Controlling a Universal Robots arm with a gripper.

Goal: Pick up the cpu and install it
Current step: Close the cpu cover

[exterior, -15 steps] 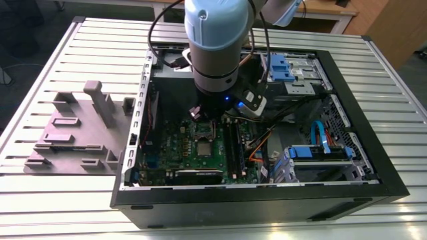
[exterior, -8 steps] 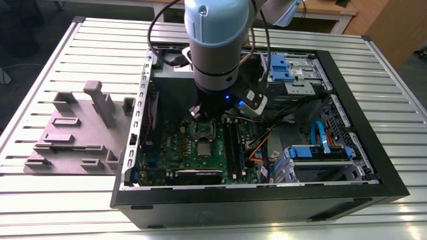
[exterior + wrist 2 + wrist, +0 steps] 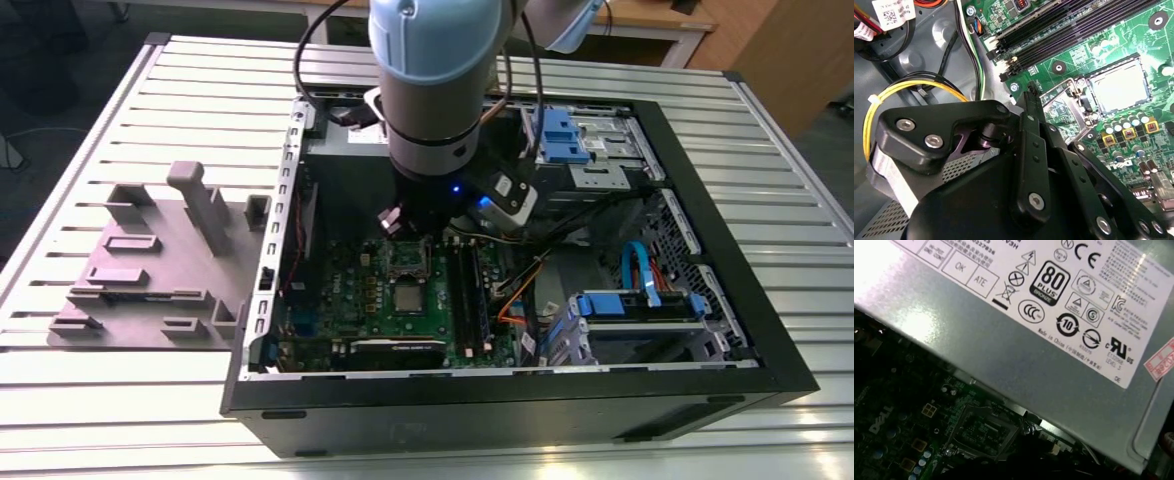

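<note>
The cpu [image 3: 404,297] is a small silvery-grey square lying flat on the green motherboard [image 3: 350,300] inside the open computer case. In the second wrist view the cpu [image 3: 1118,87] shows as a pale square beside a row of yellow-topped parts. The socket's open metal frame lies just behind the cpu; it also appears in the first wrist view [image 3: 981,432]. My gripper [image 3: 400,222] hangs low inside the case, over the frame's far side and a short way from the cpu. The black body of the gripper [image 3: 1030,100] partly covers the socket's frame [image 3: 1066,100].
The grey power supply [image 3: 1029,345] sits close behind the socket. Black memory slots [image 3: 1069,35] run along the board. Yellow and black cables [image 3: 914,86] loop beside the board. A drive cage with blue parts [image 3: 641,300] fills the exterior view's right. Grey plastic blocks [image 3: 147,265] stand outside the case.
</note>
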